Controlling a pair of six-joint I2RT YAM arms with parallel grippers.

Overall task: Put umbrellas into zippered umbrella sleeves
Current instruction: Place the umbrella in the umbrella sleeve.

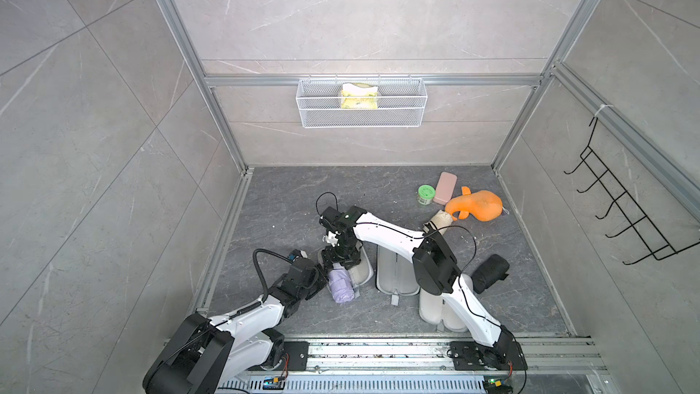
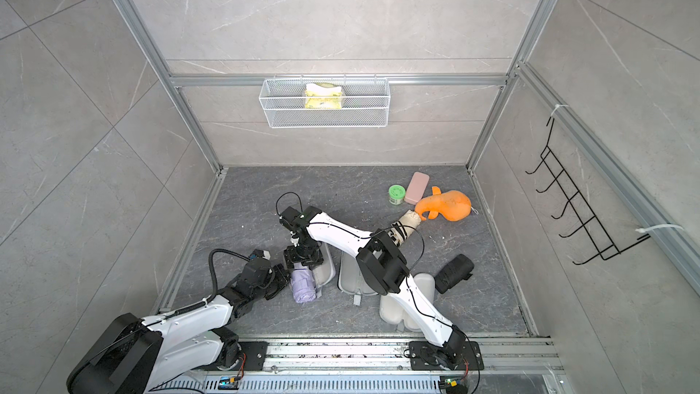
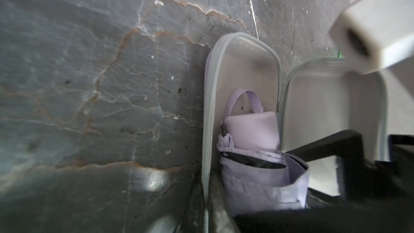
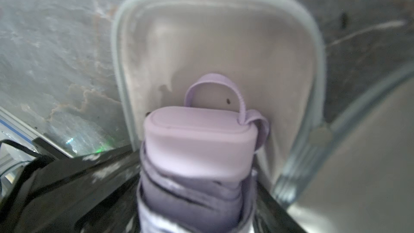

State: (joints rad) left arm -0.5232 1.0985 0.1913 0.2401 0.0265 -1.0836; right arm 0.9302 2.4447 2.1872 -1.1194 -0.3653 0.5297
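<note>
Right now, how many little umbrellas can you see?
3. The lilac umbrella lies partly in the open lilac sleeve. The cream umbrella lies beside the orange plush toy, partly behind the right arm. The black umbrella lies alone on the floor, farther right.

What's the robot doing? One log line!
lilac umbrella: partly in open lilac sleeve | right gripper: around umbrella, grip unclear | left gripper: shut on sleeve rim
</note>
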